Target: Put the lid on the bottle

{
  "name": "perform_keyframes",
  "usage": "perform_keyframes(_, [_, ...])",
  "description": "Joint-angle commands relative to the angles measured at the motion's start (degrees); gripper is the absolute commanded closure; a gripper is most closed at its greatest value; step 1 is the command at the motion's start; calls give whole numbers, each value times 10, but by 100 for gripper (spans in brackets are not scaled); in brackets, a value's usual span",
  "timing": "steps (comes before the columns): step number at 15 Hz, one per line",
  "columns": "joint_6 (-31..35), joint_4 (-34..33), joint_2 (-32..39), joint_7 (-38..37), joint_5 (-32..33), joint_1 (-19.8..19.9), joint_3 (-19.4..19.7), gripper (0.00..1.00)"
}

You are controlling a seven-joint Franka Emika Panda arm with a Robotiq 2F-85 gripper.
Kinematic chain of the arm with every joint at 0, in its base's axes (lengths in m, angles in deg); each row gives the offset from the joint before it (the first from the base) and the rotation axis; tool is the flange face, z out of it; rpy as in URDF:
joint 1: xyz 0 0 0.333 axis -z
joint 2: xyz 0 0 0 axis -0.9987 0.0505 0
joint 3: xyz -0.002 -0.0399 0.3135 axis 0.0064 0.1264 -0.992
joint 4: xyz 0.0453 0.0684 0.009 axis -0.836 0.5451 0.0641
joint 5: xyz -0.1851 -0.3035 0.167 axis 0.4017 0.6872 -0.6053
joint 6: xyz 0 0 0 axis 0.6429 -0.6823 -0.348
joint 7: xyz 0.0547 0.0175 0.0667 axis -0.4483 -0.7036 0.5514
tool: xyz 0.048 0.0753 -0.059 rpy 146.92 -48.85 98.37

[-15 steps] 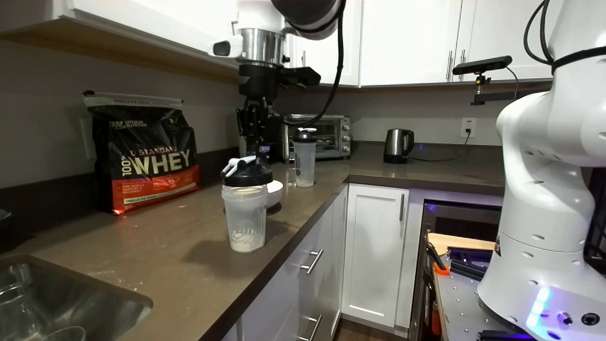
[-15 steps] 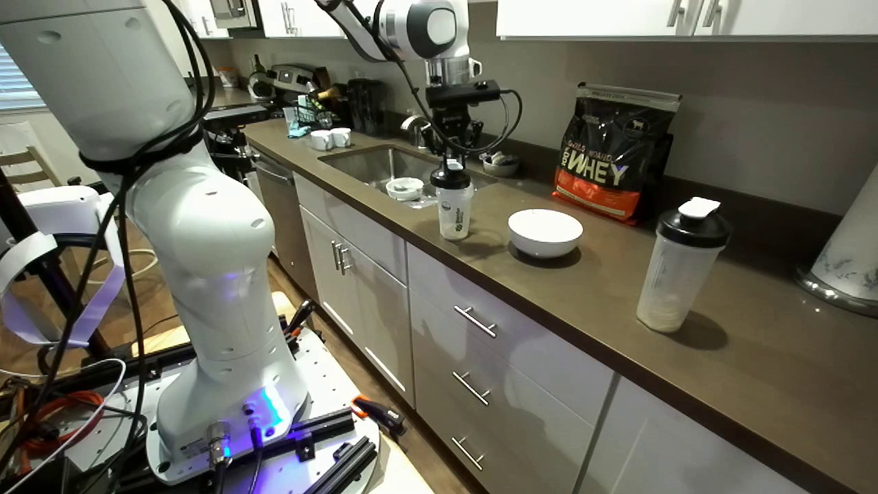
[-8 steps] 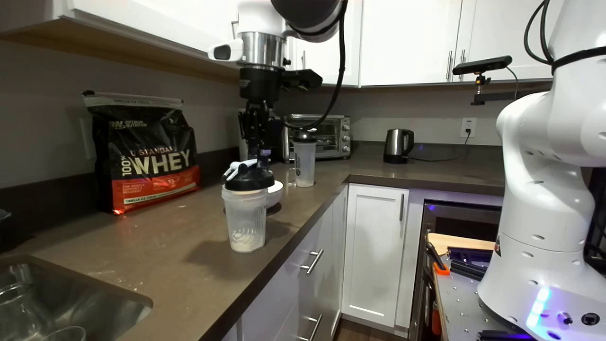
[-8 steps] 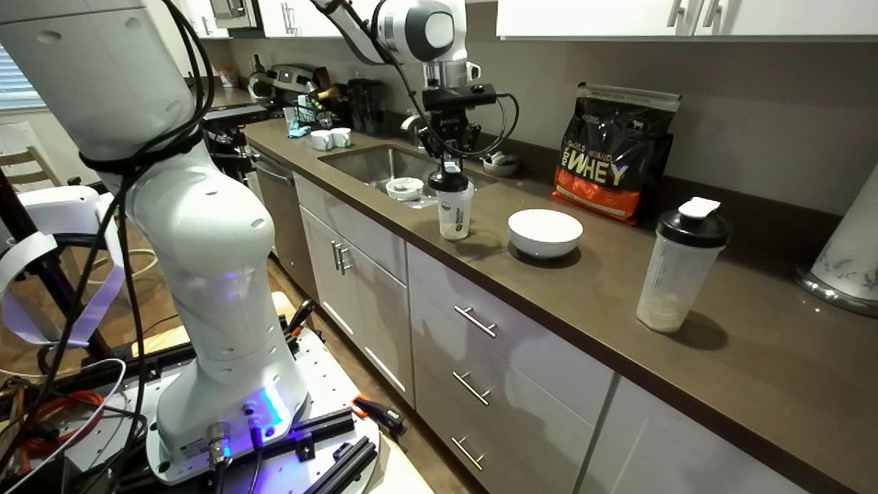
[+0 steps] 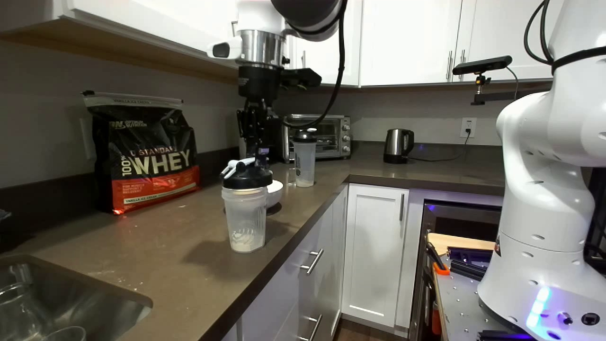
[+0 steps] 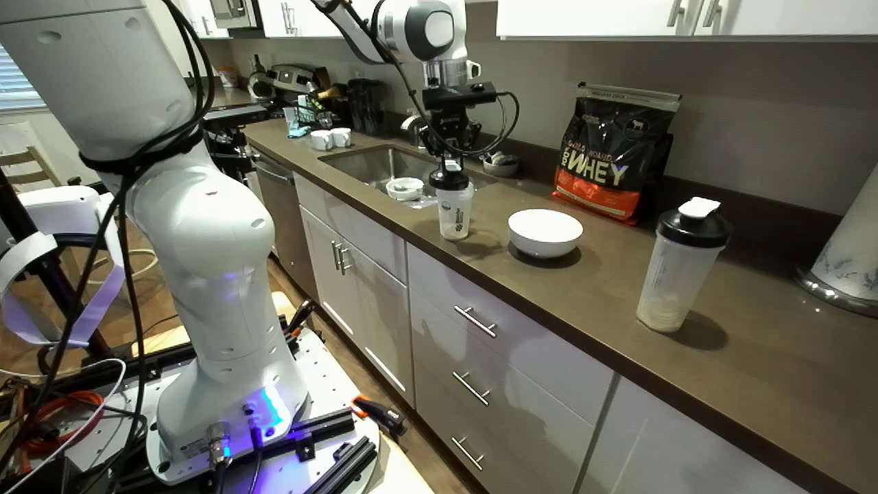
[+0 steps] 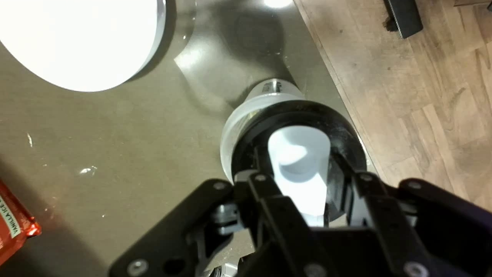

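The bottle (image 5: 245, 220), a translucent whitish shaker cup with some powder at its bottom, stands upright near the counter's front edge; it also shows in an exterior view (image 6: 455, 214). The black lid (image 5: 247, 180) with its white flap is at the bottle's mouth, slightly tilted, with a pale strip showing under its edge. In the wrist view the lid (image 7: 303, 115) sits off-centre over the bottle (image 7: 235, 129), whose rim shows at the left. My gripper (image 7: 300, 156) has its fingers on both sides of the white flap and holds the lid from above. The exact finger contact is partly hidden.
A white bowl (image 6: 545, 233) stands beside the bottle. A second shaker with a black lid (image 6: 679, 267) stands farther along. The black WHEY bag (image 5: 147, 156) is by the wall. The sink (image 5: 90, 298) and a paper-towel roll (image 6: 850, 254) flank the counter.
The lid and gripper first dipped and shifted slightly sideways on the bottle's mouth, then rose a little and moved partly back. The bottle has not visibly moved.
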Motion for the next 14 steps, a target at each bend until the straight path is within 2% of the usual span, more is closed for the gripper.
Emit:
perform_keyframes(1, [10,-1,-7,-12,6,-1,0,87])
perform_keyframes(14, [46,7,8,-18,20,0,-2,87])
